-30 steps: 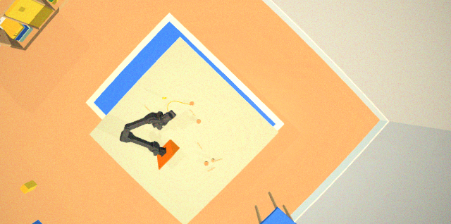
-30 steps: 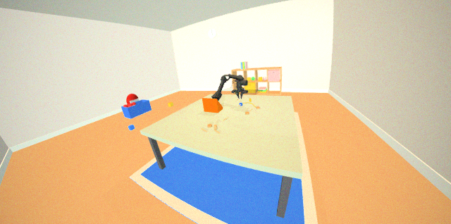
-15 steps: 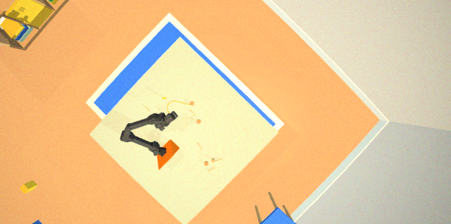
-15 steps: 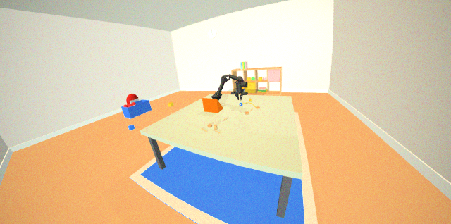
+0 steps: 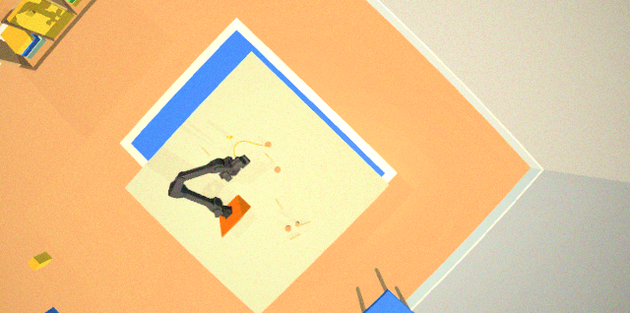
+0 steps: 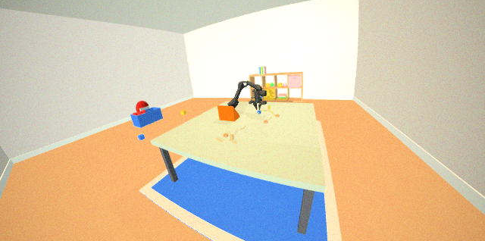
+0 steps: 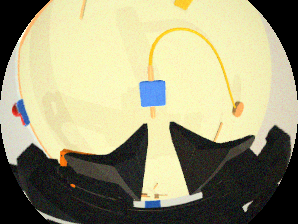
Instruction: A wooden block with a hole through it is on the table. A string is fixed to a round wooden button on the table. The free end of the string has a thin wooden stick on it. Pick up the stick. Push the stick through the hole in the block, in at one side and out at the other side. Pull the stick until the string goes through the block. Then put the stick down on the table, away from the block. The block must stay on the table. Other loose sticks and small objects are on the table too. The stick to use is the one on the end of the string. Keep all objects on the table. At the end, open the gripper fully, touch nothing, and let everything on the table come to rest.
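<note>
The blue block (image 7: 152, 93) (image 6: 258, 112) stands on the table just beyond my fingertips. The stick shows on both sides of it: its string end (image 7: 150, 73) beyond the block, its free end (image 7: 153, 112) on the side toward my fingers. The middle of the stick is hidden by the block. The yellow string (image 7: 181, 29) (image 5: 241, 142) arcs from the far end of the stick to the round button (image 7: 238, 109) (image 5: 268, 144) (image 6: 277, 115). My gripper (image 7: 158, 126) (image 6: 258, 109) is partly open with nothing between its fingers. The arm hides the block in the top view.
A yellow piece (image 7: 183, 4) (image 5: 229, 137) lies beyond the string. Loose sticks (image 7: 218, 131) (image 7: 83, 9) lie to the right and far left. Another round piece (image 5: 277, 169) (image 6: 265, 122) and several small pieces lie farther off. An orange wedge (image 5: 231, 219) (image 6: 227, 113) stands at the arm's base.
</note>
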